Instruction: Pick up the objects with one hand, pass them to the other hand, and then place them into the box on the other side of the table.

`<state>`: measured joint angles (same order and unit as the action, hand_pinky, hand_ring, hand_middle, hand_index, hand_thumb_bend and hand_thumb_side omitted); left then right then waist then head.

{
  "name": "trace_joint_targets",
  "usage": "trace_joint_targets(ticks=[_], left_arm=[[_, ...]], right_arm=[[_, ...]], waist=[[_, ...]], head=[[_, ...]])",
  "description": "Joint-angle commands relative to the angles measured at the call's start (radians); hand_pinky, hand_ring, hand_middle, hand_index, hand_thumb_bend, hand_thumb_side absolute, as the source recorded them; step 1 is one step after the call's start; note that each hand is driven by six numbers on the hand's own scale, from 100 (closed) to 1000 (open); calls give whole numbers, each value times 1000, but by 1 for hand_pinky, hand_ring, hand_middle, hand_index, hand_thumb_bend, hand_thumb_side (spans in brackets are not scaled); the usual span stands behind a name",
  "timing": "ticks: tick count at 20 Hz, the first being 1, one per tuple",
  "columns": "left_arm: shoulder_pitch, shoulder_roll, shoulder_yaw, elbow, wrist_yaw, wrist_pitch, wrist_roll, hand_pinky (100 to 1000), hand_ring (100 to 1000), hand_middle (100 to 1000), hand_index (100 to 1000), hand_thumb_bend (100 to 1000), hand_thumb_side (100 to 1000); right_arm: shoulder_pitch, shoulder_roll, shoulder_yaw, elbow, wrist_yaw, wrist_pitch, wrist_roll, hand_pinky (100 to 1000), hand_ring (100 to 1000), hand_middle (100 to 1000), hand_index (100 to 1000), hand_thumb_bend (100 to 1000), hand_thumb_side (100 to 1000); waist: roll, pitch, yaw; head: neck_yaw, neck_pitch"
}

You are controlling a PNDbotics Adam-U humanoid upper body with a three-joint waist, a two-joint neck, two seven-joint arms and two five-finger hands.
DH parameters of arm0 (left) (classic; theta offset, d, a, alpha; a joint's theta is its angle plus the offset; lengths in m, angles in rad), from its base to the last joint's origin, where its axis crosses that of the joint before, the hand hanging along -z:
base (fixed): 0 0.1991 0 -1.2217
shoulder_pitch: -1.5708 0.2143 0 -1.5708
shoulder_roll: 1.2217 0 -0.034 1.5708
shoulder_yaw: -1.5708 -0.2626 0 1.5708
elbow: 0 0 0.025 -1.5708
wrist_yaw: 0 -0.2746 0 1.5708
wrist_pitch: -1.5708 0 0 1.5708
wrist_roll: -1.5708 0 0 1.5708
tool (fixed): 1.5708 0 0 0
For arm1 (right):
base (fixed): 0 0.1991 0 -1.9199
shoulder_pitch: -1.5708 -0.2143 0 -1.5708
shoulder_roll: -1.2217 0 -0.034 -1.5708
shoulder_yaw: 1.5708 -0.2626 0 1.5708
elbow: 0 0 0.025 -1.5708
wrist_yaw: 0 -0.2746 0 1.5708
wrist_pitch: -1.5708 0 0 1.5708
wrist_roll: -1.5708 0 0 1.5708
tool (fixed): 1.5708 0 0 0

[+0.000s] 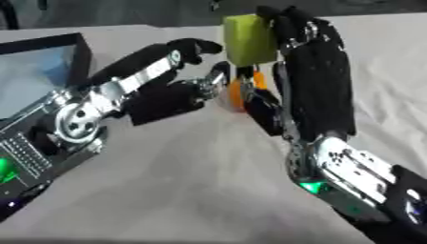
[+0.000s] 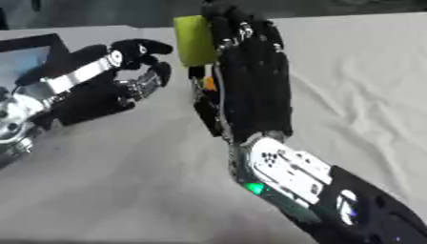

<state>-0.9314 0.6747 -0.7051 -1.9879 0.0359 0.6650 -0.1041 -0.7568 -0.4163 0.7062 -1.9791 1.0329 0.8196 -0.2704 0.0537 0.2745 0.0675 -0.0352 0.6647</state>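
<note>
My right hand [image 1: 313, 71] is raised over the middle of the table, its back toward me, shut on a yellow-green block [image 1: 249, 40] that sticks out to the left of its fingers. My left hand [image 1: 167, 93] reaches in from the left, open, with its fingers [image 1: 196, 47] just left of the block and its thumb [image 1: 215, 82] lower down. My left hand does not visibly touch the block. An orange object [image 1: 237, 95] shows below the block, partly hidden behind the right thumb. I cannot tell whether it lies on the table.
A black-rimmed box [image 1: 82, 50] with a pale blue inside stands at the far left. A light cloth with folds [image 2: 359, 86] covers the table. The table's far edge [image 1: 125, 26] runs along the top, with dark floor beyond it.
</note>
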Motion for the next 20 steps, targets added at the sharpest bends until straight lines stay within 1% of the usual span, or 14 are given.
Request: trace_joint_targets(ticks=[1, 7, 14, 16, 20], left_arm=[[-10, 5, 20, -12, -8, -4, 7, 1000, 965, 963, 976, 100, 931], [-12, 0, 19, -12, -8, -9, 6, 1000, 964, 963, 974, 100, 935], [-15, -6, 21, -12, -5, -3, 16, 1000, 963, 963, 975, 100, 930], [-13, -5, 21, -12, -7, 2, 19, 1000, 964, 963, 976, 100, 931], [-6, 0, 22, -12, -25, 25, 43, 1000, 970, 970, 979, 100, 903]], right_arm=[[-13, 3, 0, -21, -20, -7, -27, 767, 662, 585, 565, 100, 100], [-10, 3, 3, -21, -42, -16, -52, 766, 661, 584, 564, 100, 100], [-10, 5, 5, -21, -55, -30, -77, 764, 658, 583, 562, 100, 100], [-7, 4, 4, -21, -58, -31, -85, 763, 657, 582, 561, 100, 100], [0, 3, 4, -21, -62, -30, -104, 762, 657, 582, 560, 100, 100]], waist=[[10, 1, -1], [11, 4, -1], [13, 7, -4], [14, 8, -5], [15, 9, -5]], head=[[5, -15], [6, -14], [8, -15], [9, -15], [11, -14]])
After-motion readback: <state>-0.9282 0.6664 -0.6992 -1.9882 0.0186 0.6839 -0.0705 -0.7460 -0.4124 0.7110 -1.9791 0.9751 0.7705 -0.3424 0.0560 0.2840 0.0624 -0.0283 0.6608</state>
